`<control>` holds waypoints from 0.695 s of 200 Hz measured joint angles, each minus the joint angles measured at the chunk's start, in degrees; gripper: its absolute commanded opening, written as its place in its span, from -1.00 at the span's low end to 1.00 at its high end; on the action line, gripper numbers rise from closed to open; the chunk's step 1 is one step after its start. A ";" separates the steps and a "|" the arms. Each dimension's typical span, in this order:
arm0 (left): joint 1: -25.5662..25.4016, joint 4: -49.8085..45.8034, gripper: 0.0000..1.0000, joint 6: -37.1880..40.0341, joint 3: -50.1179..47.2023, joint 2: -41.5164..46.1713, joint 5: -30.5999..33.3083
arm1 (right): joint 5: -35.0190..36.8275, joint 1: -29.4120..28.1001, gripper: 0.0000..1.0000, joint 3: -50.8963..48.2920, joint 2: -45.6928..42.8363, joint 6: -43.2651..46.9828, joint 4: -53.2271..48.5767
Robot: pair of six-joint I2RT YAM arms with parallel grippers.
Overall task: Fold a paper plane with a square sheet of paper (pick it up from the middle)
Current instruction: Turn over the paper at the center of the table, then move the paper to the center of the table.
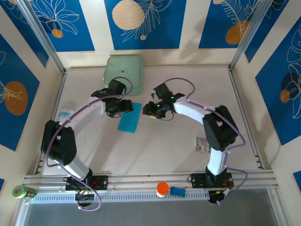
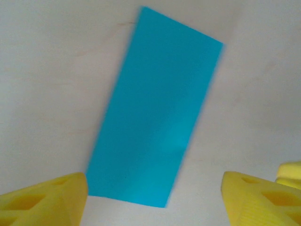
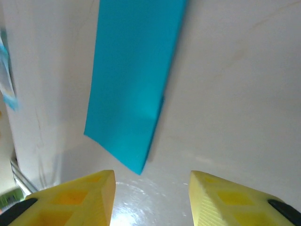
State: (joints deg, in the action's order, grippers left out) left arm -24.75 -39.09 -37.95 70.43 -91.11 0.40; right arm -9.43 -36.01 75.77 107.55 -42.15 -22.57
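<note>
The cyan-blue sheet of paper (image 1: 129,117) lies flat on the table as a narrow rectangle about half as wide as it is long, not a dart shape. My left gripper (image 1: 123,107) hovers over its far left end, open. In the left wrist view the paper (image 2: 155,113) stretches away from between the yellow fingers (image 2: 44,200) of the left gripper (image 2: 155,202), untouched. My right gripper (image 1: 149,110) is open just right of the sheet. The right wrist view has the paper (image 3: 134,80) ahead and to the left of the right gripper (image 3: 151,197), its near corner short of the fingertips.
A pale green rounded-square box (image 1: 123,73) stands at the back, just behind the left gripper. Small printed packets lie at the right (image 1: 203,144) and left (image 1: 64,115). An orange cap (image 1: 162,188) and a green can (image 1: 23,191) sit on the front rail.
</note>
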 measured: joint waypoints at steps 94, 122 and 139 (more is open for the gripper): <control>9.42 4.17 0.98 -2.08 -10.10 7.98 -1.90 | -1.53 -7.06 -0.23 19.65 19.12 3.52 -8.83; 9.64 5.64 0.98 -1.92 -10.19 7.74 -3.58 | -2.84 -5.92 -0.24 19.34 20.35 3.85 -10.19; 9.66 6.29 0.98 -1.38 -10.19 6.97 -4.87 | -3.37 -4.94 -0.25 18.75 20.17 4.74 -10.47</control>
State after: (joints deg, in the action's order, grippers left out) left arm -15.09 -32.80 -39.33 60.25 -84.14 -4.47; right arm -12.80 -40.95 94.52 127.72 -37.41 -33.04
